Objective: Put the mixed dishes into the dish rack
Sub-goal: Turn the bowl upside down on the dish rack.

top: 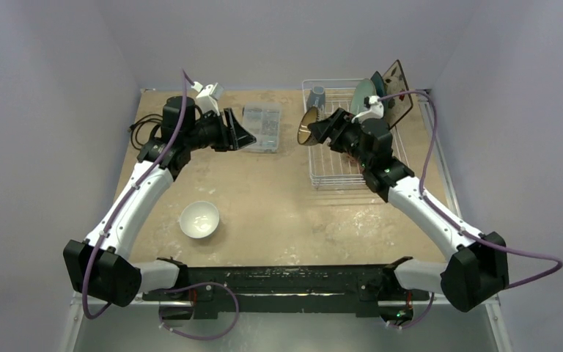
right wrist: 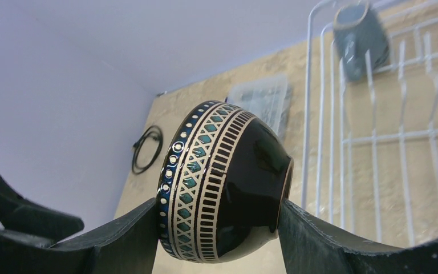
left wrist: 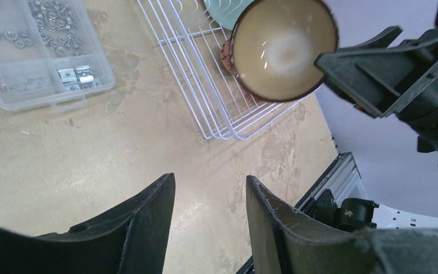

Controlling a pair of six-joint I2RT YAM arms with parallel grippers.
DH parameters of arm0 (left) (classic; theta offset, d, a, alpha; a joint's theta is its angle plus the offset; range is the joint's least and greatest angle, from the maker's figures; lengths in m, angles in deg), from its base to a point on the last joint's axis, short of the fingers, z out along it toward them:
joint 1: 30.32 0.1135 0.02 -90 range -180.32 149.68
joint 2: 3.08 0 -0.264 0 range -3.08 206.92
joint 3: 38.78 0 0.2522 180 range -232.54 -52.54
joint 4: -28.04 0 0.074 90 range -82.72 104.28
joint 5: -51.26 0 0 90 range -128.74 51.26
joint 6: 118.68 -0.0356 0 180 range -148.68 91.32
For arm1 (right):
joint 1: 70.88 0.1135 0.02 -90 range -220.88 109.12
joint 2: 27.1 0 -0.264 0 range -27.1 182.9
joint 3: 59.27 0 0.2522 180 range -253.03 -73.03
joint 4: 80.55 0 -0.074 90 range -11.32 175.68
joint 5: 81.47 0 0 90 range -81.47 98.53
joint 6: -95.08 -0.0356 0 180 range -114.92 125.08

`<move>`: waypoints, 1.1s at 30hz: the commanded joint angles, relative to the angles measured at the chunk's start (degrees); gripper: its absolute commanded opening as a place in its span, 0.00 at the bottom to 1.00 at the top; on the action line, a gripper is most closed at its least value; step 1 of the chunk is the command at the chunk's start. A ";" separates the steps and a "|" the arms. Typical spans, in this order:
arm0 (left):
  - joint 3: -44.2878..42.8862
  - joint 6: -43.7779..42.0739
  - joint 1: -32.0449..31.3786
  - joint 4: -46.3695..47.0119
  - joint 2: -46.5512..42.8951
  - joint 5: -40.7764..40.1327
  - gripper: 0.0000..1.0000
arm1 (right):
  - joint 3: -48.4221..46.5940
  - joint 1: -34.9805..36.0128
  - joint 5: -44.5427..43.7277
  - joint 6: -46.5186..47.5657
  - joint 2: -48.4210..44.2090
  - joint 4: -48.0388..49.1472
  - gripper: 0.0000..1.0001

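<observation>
My right gripper (top: 315, 130) is shut on the brown bowl (top: 308, 126) and holds it on its side over the left edge of the white wire dish rack (top: 337, 172). In the right wrist view the bowl (right wrist: 222, 182) is dark with a teal and cream pattern, pinched between rim and foot. The left wrist view shows its cream inside (left wrist: 285, 48). A grey-blue mug (top: 317, 95), a pale green plate (top: 363, 95) and a dark-rimmed square plate (top: 398, 79) stand in the rack. A white bowl (top: 199, 219) sits on the table at front left. My left gripper (top: 243, 132) is open and empty.
A clear plastic compartment box (top: 262, 126) lies just right of the left gripper, between it and the rack. A black cable (top: 141, 132) is coiled at the far left edge. A reddish-brown item (left wrist: 226, 54) in the rack is mostly hidden behind the held bowl.
</observation>
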 commanded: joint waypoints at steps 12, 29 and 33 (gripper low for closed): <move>-1.15 -0.94 0.46 0.78 0.88 1.28 0.48 | -20.98 -3.77 -9.28 24.14 12.27 -16.43 0.00; -1.52 -0.52 0.45 0.73 2.27 2.74 0.48 | -29.91 -2.25 -21.06 34.39 26.71 -20.62 0.00; -1.52 -0.52 0.45 0.70 2.33 2.80 0.48 | -32.48 -0.74 -26.05 36.64 29.63 -22.72 0.00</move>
